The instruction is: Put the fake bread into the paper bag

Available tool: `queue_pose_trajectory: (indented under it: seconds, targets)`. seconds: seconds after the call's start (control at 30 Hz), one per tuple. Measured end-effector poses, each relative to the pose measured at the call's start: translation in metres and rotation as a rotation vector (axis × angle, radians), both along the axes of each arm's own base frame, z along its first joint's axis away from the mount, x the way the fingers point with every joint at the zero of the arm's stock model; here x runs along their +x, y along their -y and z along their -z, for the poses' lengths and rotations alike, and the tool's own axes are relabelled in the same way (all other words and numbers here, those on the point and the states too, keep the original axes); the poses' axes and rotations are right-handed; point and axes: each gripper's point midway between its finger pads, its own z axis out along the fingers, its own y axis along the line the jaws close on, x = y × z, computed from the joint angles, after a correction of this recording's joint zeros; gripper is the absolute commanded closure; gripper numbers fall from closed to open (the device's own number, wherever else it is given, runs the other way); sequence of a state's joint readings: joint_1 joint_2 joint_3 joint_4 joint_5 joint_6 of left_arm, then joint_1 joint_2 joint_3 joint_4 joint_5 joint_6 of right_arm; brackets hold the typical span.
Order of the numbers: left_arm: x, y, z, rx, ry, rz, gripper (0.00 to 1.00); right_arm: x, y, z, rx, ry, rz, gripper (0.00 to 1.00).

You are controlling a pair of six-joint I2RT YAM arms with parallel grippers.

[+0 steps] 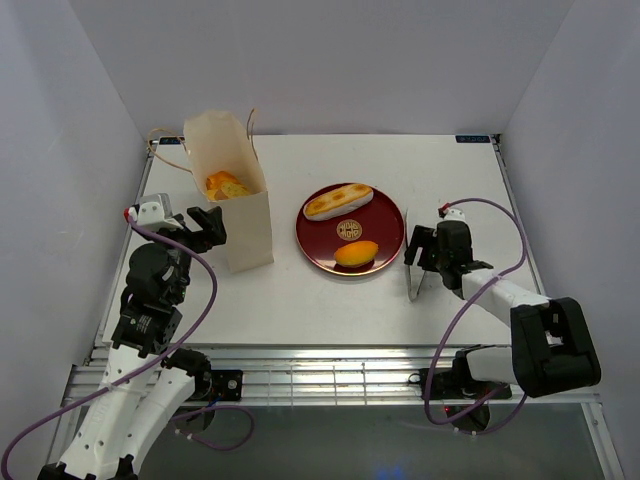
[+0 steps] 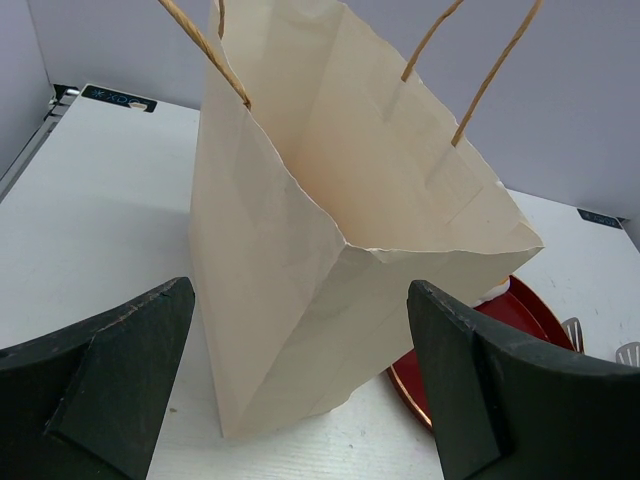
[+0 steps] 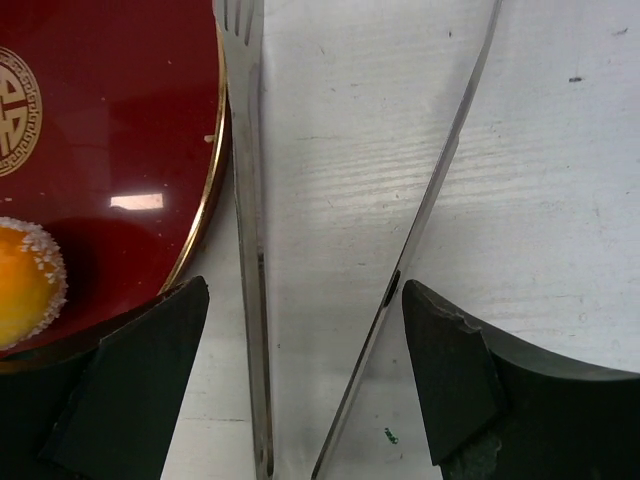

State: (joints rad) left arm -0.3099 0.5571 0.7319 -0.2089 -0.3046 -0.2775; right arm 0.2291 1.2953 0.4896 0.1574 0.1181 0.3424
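Note:
The paper bag [image 1: 240, 215] stands upright at the left, with golden pastries [image 1: 226, 186] inside it. My left gripper [image 1: 207, 228] is open just left of the bag's upper part. In the left wrist view the bag [image 2: 330, 250] fills the space ahead of the gripper [image 2: 300, 385], with the dark fingers [image 2: 120, 380] on either side and apart from it. A long cream-striped roll [image 1: 338, 201] and an oval bun [image 1: 356, 253] lie on the dark red plate [image 1: 388, 225]. My right gripper [image 1: 420, 252] is open and straddles the silver tongs [image 1: 416, 278], whose arms [image 3: 250, 250] lie between its fingers [image 3: 460, 380].
The plate [image 3: 110, 120] lies just left of the tongs, with the bun's edge [image 3: 25, 285] on it. The plate's rim [image 2: 505, 335] shows to the right behind the bag. White walls enclose the table on three sides.

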Motion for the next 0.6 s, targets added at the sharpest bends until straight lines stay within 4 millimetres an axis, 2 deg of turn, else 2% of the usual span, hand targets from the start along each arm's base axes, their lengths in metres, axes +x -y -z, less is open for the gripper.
queue_pose_trajectory:
  seconds: [0.1, 0.17, 0.33, 0.53, 0.6]
  targets:
    - [0.000, 0.000, 0.000, 0.000, 0.000, -0.002, 0.02, 0.002, -0.001, -0.017, 0.014, 0.032, 0.000, 0.07]
    - [0.000, 0.000, 0.000, 0.000, 0.001, -0.002, 0.02, 0.004, -0.003, -0.036, 0.027, 0.070, -0.005, 0.02]
    - [0.000, -0.001, 0.000, 0.003, 0.001, -0.002, 0.02, 0.014, -0.008, -0.090, 0.048, 0.162, -0.029, 0.09]
    - [-0.001, -0.001, -0.001, 0.001, 0.009, -0.002, 0.02, 0.036, -0.019, -0.176, 0.078, 0.316, -0.073, 0.10]
    - [-0.001, -0.001, -0.001, 0.001, 0.009, -0.002, 0.02, 0.039, -0.022, -0.199, 0.084, 0.368, -0.083, 0.10]
